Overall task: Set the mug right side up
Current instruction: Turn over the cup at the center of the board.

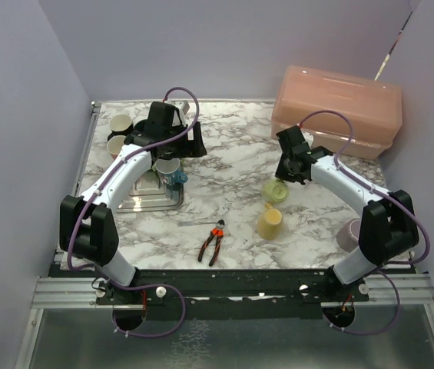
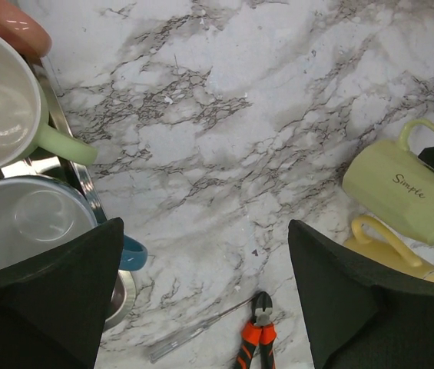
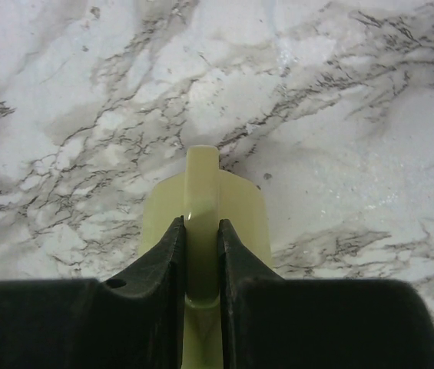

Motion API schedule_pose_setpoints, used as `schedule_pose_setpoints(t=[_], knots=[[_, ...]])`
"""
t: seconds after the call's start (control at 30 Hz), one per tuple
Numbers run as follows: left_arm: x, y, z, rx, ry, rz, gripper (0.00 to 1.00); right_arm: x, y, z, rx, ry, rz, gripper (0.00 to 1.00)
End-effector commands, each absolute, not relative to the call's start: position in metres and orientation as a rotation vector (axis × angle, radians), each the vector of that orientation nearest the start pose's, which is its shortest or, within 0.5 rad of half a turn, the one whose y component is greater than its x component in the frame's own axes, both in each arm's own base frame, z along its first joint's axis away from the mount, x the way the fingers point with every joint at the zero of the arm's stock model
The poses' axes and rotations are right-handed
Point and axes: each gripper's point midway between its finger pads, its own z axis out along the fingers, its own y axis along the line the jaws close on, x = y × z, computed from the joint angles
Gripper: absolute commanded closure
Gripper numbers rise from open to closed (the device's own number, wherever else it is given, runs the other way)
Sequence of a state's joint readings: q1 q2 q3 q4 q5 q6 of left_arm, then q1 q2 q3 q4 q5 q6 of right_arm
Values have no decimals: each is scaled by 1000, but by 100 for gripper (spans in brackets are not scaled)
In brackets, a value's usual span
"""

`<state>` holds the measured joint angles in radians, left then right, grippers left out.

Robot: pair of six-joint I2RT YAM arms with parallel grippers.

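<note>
- Right tool (image 3: 201, 231) is clamped on the loop handle of the pale green glazed ceramic mug (image 3: 240, 204), pinching the loop from both flat sides.
- Left tool (image 2: 205, 284) hangs wide apart with nothing in it, above the white marble-patterned desk (image 2: 224, 100) and beside the metal tray (image 2: 78, 173) of other mugs.
- The green mug sits right of the desk's middle, just beyond the yellow ceramic mug (image 1: 270, 223). It appears tipped on its side with the handle uppermost.
- As I judge it, the mug will handle as a rigid thing, fairly heavy for its size. Its smooth glaze makes it slippery, and it would likely chip if dropped on the hard top.
- The handle looks like the sensible place to hold it. The narrow loop may pivot in the grip as the body swings, so a slow turn would suit.
- The right wrist view cuts off the mug's mouth and base behind the tool.
- Whether the mug touches the desk cannot be told.
- From overhead, the right arm covers part of the mug.
</note>
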<state>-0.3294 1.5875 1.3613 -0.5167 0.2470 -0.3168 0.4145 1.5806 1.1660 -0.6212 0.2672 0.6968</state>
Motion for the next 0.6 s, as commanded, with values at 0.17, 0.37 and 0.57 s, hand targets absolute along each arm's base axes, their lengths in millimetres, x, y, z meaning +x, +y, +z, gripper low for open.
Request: schedule_pose_setpoints(t=[0.17,0.37,0.57], knots=[[391,-208,201,99,2320,-728,13,391,169,137,180,2348,249,99],[394,-220,208,40,2294,-825,13,402,191,156,50,2242,297,99],[402,-234,222,-50,2254,-937,14,409,225,186,-94,2046,363,99]])
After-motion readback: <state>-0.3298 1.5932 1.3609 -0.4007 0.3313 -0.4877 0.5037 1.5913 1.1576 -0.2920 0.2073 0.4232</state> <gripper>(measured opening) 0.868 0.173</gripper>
